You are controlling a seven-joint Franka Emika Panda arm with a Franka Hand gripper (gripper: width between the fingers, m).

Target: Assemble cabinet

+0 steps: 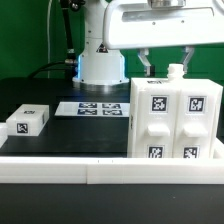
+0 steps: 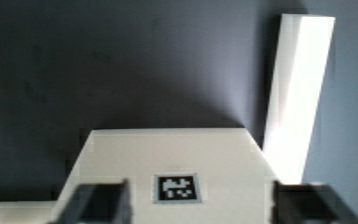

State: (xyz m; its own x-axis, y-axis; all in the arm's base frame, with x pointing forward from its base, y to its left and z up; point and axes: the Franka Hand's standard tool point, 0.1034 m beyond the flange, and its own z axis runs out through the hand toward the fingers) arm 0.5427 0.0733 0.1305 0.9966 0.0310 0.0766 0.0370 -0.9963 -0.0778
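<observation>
cabinet (image 1: pixel 172 118) upright, gripper (image 1: pixel 167 66) just above

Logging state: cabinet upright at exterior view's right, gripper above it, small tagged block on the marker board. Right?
No: the small block lies on the black table, apart from the marker board, per the exterior view. Rest holds.

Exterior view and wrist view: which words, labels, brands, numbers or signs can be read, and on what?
No words, brands or numbers show in either view.
Only a triangular warning sign on the robot arm's base, and black-and-white square tags, patterns not text: on the cabinet, the small white block and the marker board.
</observation>
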